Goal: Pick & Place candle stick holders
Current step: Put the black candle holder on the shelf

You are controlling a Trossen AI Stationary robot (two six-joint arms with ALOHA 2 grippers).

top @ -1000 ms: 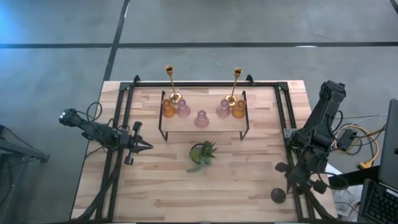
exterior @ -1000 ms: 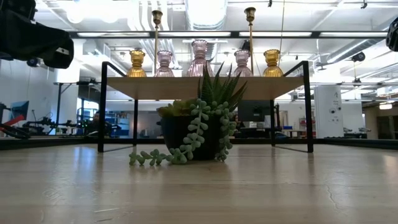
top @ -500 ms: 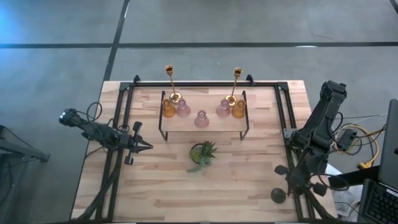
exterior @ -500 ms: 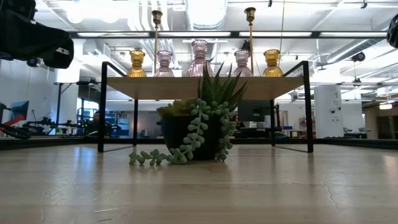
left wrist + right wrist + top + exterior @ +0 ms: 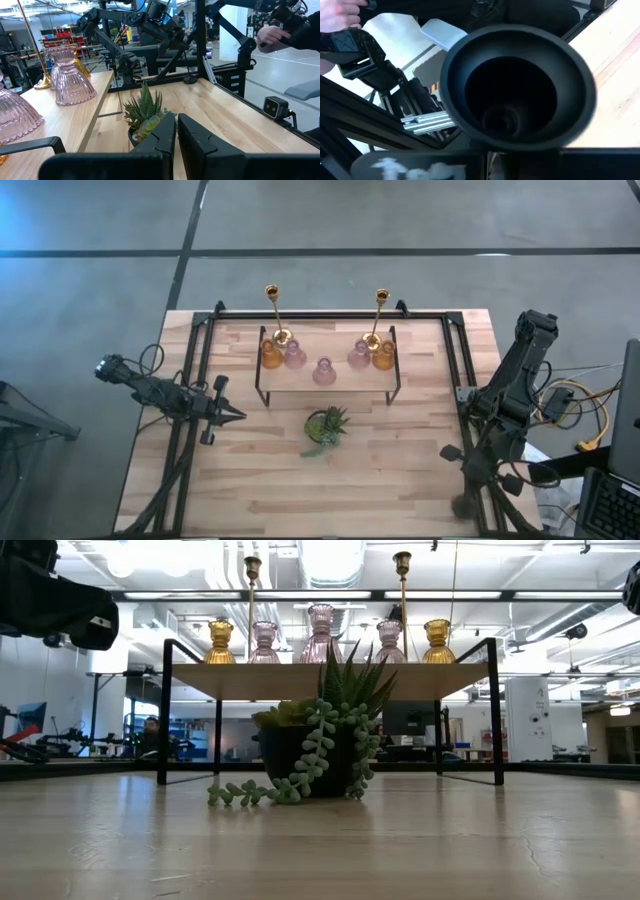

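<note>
At the bench's right front corner, the right gripper (image 5: 466, 502) has closed on the black candle stick holder (image 5: 519, 87), its stem hidden; left gripper (image 5: 240, 416) fingers stay closed.

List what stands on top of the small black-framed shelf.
On the shelf: two gold candlesticks, two amber glass holders and three pink glass holders. In the low view, the succulent hides the space beneath the shelf.

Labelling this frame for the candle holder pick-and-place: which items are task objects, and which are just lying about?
Task things: two gold candlesticks; two amber glass holders; three pink glass holders; black candle stick holder, by the table's right edge.

Lying about: potted succulent; black-framed wooden shelf under the holders.
</note>
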